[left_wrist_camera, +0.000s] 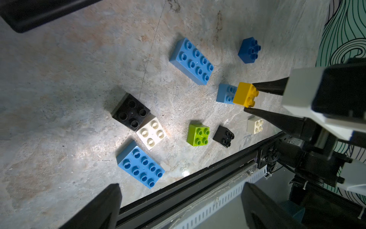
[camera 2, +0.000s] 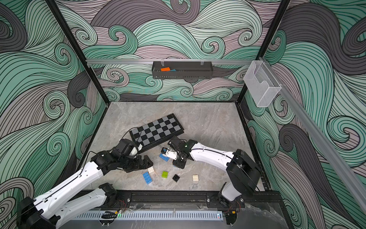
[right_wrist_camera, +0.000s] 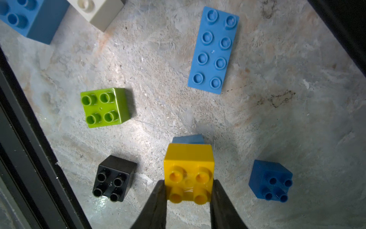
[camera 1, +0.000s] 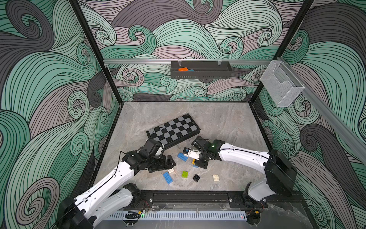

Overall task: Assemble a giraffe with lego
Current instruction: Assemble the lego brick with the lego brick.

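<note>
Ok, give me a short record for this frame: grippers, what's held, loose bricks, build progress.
left gripper: open, empty, above the bricks
right gripper: shut on yellow brick
yellow brick: partly over a light-blue brick; joined or not, cannot tell
loose on table: two long blue bricks, lime brick, two black bricks, two white bricks, dark-blue brick
build: nothing clearly joined yet

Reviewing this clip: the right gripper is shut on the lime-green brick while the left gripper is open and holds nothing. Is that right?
Not quite. The right gripper is shut on the yellow brick, not the lime-green brick, which lies free on the table; the right wrist view shows it. The left gripper is open and holds nothing, as stated.
</note>
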Tool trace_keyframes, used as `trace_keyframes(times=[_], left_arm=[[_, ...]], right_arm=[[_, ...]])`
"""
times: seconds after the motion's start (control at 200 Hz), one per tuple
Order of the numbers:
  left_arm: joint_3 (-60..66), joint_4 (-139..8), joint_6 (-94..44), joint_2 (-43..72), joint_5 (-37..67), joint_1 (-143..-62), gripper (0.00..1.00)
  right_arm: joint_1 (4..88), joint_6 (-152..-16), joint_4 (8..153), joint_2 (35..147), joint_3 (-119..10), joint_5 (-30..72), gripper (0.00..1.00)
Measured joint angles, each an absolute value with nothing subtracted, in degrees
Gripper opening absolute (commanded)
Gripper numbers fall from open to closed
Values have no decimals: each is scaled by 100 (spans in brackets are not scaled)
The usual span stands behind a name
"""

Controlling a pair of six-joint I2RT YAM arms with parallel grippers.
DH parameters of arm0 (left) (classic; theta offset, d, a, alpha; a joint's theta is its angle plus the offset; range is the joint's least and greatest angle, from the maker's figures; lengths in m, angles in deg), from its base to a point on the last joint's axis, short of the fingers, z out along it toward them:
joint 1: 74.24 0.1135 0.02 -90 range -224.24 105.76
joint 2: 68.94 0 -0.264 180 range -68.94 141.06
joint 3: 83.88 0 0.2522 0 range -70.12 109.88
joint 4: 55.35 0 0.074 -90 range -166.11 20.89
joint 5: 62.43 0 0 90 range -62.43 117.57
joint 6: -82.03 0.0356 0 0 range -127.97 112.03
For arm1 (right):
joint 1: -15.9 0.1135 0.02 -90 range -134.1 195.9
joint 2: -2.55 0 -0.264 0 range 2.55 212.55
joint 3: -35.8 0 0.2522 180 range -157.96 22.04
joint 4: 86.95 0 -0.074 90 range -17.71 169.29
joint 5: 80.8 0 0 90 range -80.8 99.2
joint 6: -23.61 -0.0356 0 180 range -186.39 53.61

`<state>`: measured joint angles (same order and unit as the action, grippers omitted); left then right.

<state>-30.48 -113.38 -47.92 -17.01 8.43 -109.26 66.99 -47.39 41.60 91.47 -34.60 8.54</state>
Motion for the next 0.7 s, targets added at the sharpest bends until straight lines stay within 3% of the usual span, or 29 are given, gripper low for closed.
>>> trace_keyframes(times=[0.7], left_arm=[[-2856,-11601,-4387,-1439,649,-10942,99]], right_arm=[[6542,-4330,4079,9278,-3464,886,23]])
